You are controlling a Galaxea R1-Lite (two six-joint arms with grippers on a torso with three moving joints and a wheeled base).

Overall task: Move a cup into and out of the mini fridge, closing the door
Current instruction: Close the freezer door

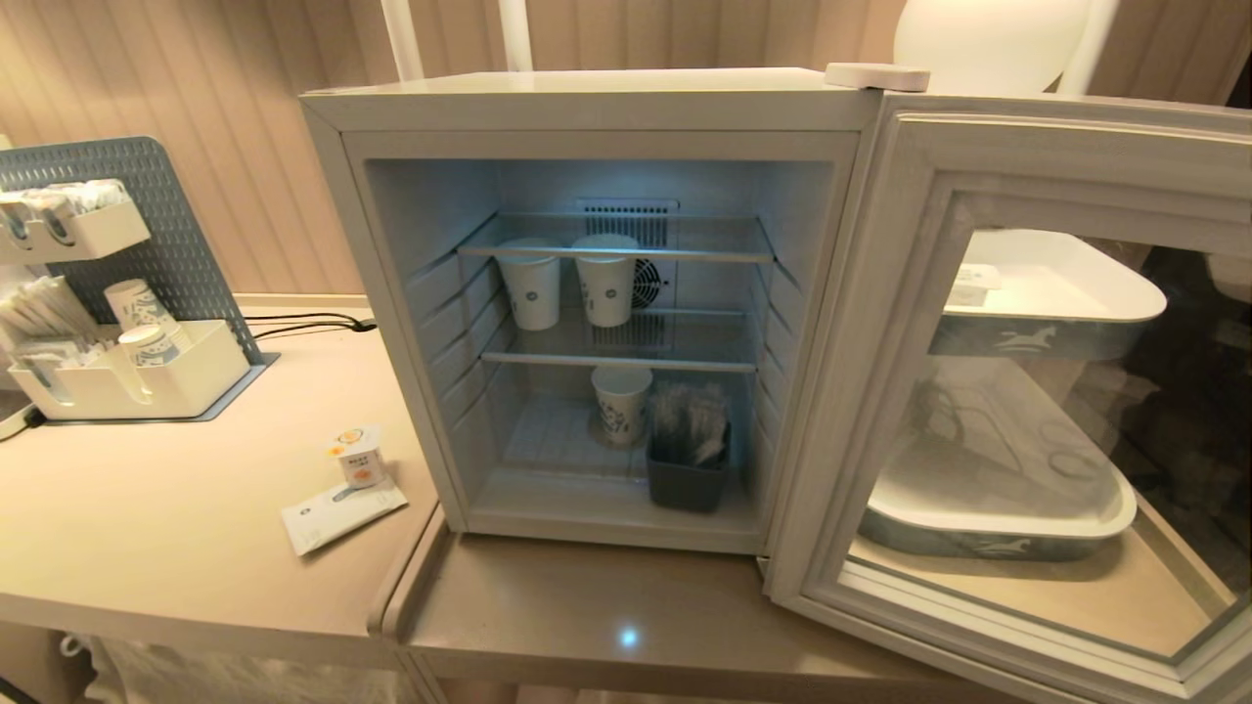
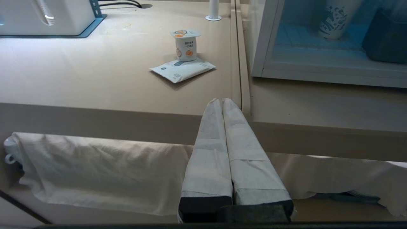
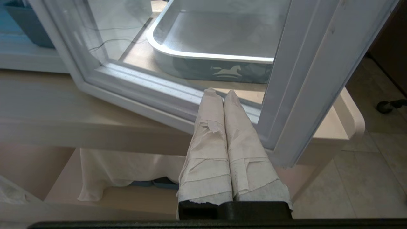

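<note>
Beyond the empty, closed left end effector (image 2: 222,101), the cup (image 2: 186,44) stands well apart on a white sachet (image 2: 182,69).

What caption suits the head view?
Mini fridge with door swung open; yogurt cup waits on the table beside it.

Warm, even room light; cool bluish glow inside the mini fridge (image 1: 587,108), perhaps an interior lamp; edges bow.
</note>
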